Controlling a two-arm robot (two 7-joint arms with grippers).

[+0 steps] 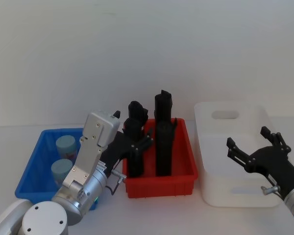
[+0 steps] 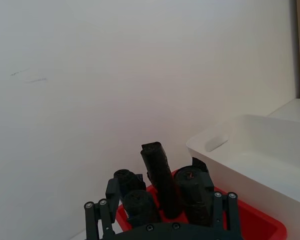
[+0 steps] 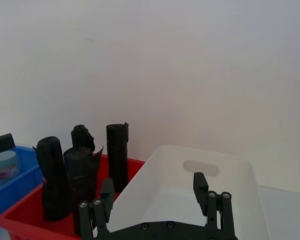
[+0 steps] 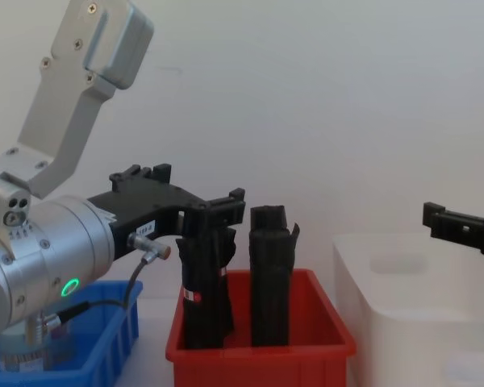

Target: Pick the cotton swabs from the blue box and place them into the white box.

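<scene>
Two cotton swabs jars point(image 1: 66, 144) point(image 1: 62, 169) with pale blue lids stand in the blue box point(image 1: 33, 166) at the left; one jar point(image 3: 5, 165) also shows in the right wrist view. My left gripper point(image 1: 133, 131) point(image 4: 198, 189) is open and empty. It hovers to the right of the blue box, at the left end of the red bin, pointing at the black rolls. The white box point(image 1: 235, 191) point(image 3: 230, 165) stands at the right. My right gripper point(image 1: 250, 139) point(image 3: 154, 190) hangs open and empty above its near side.
A red bin point(image 1: 159, 186) sits between the blue and white boxes and holds several tall black rolls point(image 1: 162, 132) point(image 2: 160, 180) standing upright. My left arm's silver elbow point(image 1: 83, 181) covers the blue box's near right corner. A plain wall stands behind the table.
</scene>
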